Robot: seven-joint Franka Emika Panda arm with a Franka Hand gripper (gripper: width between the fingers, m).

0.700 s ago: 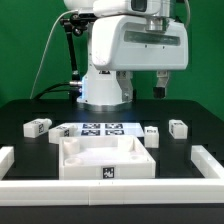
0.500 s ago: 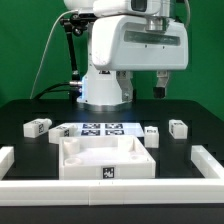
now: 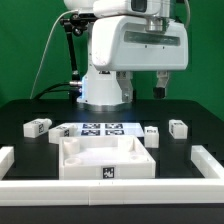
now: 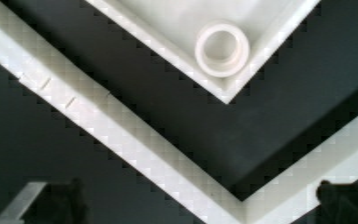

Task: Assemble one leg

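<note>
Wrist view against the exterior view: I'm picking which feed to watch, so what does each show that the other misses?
Closer up in the wrist view: the gripper, fingers wide apart and holding nothing, and a round hole in a white part's corner. Only the exterior view: the arm, the marker board, and loose tagged blocks, such as the leg at the exterior view's left. Both: white pieces on the black table.
</note>
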